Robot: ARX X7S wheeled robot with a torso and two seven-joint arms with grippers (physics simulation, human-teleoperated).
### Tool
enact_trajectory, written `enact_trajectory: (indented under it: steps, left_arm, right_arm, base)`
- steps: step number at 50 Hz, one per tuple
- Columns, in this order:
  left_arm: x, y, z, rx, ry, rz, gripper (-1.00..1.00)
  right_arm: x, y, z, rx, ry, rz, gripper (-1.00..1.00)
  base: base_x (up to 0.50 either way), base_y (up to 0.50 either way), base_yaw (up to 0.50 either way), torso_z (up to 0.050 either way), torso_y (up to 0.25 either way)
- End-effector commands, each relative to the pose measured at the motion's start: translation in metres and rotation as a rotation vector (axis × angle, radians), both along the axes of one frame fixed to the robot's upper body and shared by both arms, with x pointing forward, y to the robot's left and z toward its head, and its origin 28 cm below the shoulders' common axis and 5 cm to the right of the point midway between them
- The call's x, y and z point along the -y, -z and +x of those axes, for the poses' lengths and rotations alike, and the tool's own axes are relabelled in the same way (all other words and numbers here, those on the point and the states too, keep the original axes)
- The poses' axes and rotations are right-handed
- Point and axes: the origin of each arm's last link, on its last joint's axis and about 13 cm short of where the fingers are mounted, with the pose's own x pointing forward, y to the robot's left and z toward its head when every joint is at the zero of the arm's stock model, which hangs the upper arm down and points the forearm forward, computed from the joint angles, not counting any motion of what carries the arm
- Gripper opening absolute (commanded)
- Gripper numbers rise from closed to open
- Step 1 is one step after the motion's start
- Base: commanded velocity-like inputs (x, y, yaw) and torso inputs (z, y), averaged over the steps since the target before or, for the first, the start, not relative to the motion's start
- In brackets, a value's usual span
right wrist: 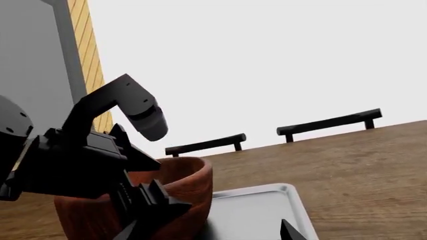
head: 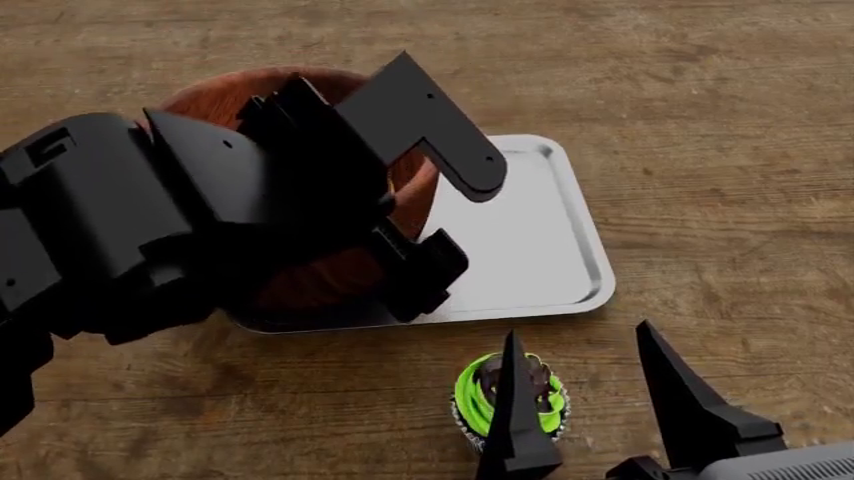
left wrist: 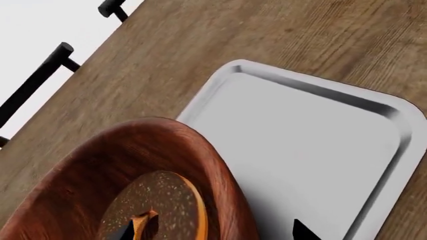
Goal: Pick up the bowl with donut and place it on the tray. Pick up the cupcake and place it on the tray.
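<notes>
The reddish-brown wooden bowl (left wrist: 87, 170) holds the chocolate-iced donut (left wrist: 167, 200) and stands over the left part of the silver tray (left wrist: 300, 85). My left gripper (left wrist: 213, 232) is open and straddles the bowl's wall, one finger over the donut and the other over the tray. In the head view my left arm hides most of the bowl (head: 220, 92), while the right half of the tray (head: 534, 240) is bare. The green-frosted cupcake (head: 534, 400) sits on the table in front of the tray. My right gripper (head: 578, 335) is open just above it, its left finger partly covering it.
The wooden table (head: 721, 150) stretches to the right of and behind the tray. Black bar handles (right wrist: 327, 122) stand along the table's far edge, and two of these bars (left wrist: 40, 75) show in the left wrist view. A yellow striped panel (right wrist: 83, 50) rises behind my left arm.
</notes>
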Motion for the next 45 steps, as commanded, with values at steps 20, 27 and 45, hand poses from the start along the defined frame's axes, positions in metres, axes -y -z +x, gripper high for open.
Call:
enact_trajectory:
  steps: [20,27,45]
  left_arm:
    - [-0.029,-0.065,-0.095,0.329,0.065,-0.222,1.0]
    - [-0.057,-0.04,-0.121,0.424,0.038,-0.326,1.0]
    - [-0.077,-0.013,-0.193,0.621,0.078,-0.462,1.0]
  right_arm:
    - [0.001,-0.008,-0.011,0.028,-0.001,-0.014,1.0]
    - [0.002,-0.014,-0.016,0.044,-0.011,-0.029,1.0]
    - [-0.012,-0.024,-0.035,0.053,-0.206,-0.122,1.0]
  base:
    - [0.0,0.0,0.0,0.0,0.0]
    - [0.0,0.0,0.0,0.0,0.0]
    - [0.0,0.0,0.0,0.0,0.0]
